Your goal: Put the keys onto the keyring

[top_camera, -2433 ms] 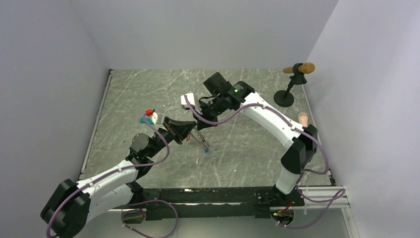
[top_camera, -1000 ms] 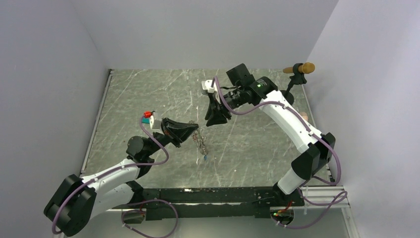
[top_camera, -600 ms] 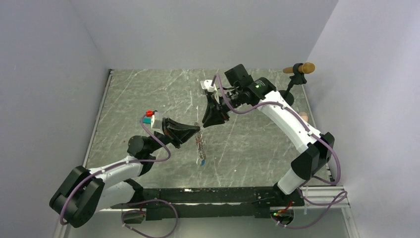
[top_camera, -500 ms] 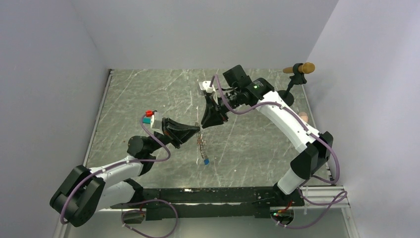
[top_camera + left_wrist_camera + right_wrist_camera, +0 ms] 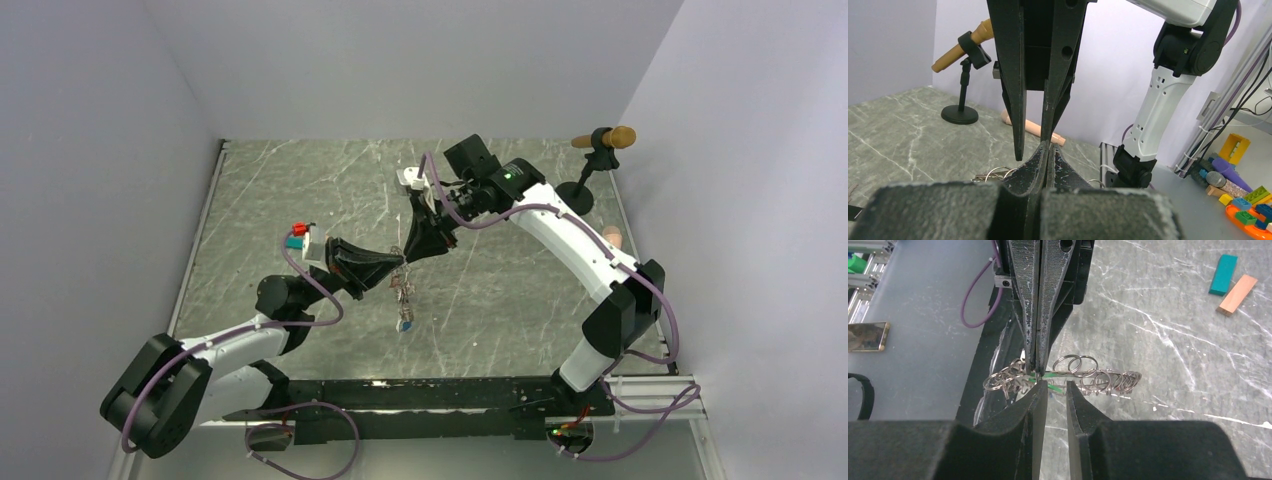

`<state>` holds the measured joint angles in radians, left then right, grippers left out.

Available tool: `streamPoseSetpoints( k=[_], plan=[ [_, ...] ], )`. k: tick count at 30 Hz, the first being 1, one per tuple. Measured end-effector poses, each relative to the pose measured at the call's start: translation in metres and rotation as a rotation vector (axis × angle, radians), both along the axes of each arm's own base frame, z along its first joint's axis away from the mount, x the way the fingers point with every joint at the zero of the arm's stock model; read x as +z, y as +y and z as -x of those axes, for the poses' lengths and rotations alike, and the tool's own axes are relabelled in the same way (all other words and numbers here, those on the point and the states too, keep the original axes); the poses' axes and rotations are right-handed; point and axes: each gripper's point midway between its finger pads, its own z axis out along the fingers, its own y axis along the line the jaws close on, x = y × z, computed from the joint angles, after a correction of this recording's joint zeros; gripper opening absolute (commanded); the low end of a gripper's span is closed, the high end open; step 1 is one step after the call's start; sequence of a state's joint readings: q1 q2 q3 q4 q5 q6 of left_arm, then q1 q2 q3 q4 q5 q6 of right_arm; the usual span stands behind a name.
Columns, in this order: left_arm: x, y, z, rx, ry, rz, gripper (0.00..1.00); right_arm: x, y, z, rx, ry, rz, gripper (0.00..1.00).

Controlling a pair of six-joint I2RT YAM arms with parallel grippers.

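My left gripper [image 5: 396,262] is shut on the keyring [image 5: 403,288], which hangs from its tips above the middle of the table. A blue key [image 5: 405,324] dangles at the ring's lower end. In the right wrist view the keyring [image 5: 1098,377] lies edge-on, fringed with several small silver rings, and the left gripper's fingers [image 5: 1035,315] pinch it from above. A green key [image 5: 1054,374] shows at that pinch point. My right gripper [image 5: 1054,386] is open by a narrow gap, its tips just under the ring and the green key. From the left wrist, the right gripper [image 5: 1033,145] hangs over the shut left gripper [image 5: 1048,150].
A teal block [image 5: 1223,281] and a tan block [image 5: 1237,287] lie together on the marble table [image 5: 500,300]. At the back right stands a black stand with a wooden handle [image 5: 590,165]. A pale peg [image 5: 612,238] lies by the right wall.
The right gripper has risen a little and its jaws have opened slightly. The left gripper still holds the hanging keyring.
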<state>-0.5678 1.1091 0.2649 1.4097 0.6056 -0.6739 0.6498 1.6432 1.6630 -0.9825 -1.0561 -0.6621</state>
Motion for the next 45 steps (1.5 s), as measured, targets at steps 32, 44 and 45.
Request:
streamPoseSetpoints(
  k=[32,44,45],
  plan=[
    [0.0023,0.0018,0.0014,0.005,-0.005,-0.002,0.0,0.0012,-0.0068,-0.0055,-0.01,-0.018,-0.005,0.32],
    [0.0018,0.0017,0.0012,0.005,-0.004,-0.004,0.0,0.0057,-0.0047,0.0026,0.02,0.0,-0.029,0.31],
    [0.0018,0.0017,0.0012,0.005,-0.004,-0.004,0.0,0.0061,-0.0041,0.0038,0.024,0.001,-0.031,0.3]
  ],
)
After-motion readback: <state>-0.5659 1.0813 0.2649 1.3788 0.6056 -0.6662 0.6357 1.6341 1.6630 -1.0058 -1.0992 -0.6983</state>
